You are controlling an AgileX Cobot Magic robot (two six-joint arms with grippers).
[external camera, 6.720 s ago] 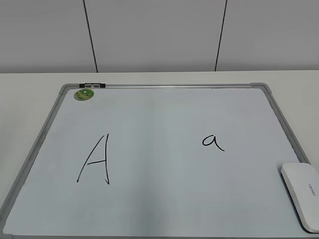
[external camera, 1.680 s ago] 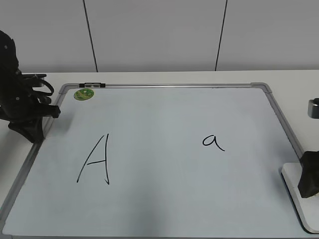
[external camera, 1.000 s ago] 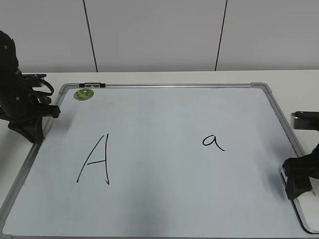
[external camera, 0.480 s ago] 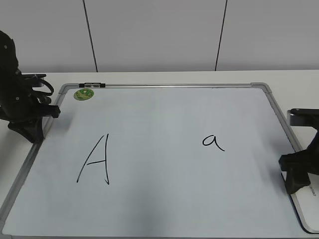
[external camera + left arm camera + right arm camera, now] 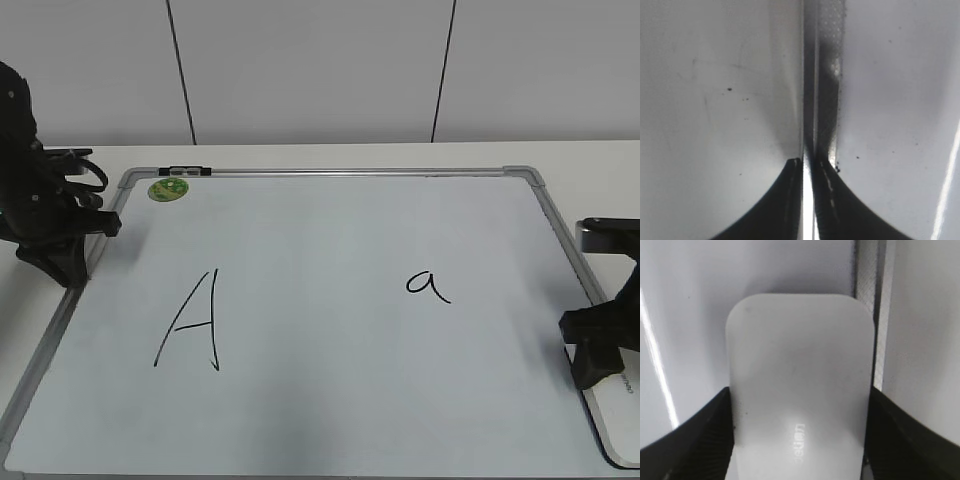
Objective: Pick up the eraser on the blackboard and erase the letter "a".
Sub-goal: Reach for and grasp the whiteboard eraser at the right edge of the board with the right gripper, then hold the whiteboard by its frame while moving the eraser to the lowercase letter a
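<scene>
The white eraser point(image 5: 620, 420) lies at the whiteboard's point(image 5: 320, 240) front right corner, on its surface and partly over the frame. My right gripper point(image 5: 597, 355) is down over it. In the right wrist view its two fingers point(image 5: 800, 392) press against both long sides of the eraser point(image 5: 800, 365), which still rests on the board. The small letter "a" point(image 5: 428, 286) is to the left of and beyond that gripper, untouched. My left gripper point(image 5: 68, 268) sits at the board's left edge; its fingers point(image 5: 808, 162) are shut over the frame strip point(image 5: 825, 100).
A tall capital "A" point(image 5: 190, 320) is drawn on the board's left half. A round green magnet point(image 5: 168, 189) sits at the back left corner. The board's grey frame point(image 5: 867, 290) runs partly under the eraser's right side. A white table surrounds the board.
Over the last second my right gripper moved slightly left and away and settled over the eraser. It has held still for the last half second. The left arm came down to the board's left edge earlier and has held still since.
</scene>
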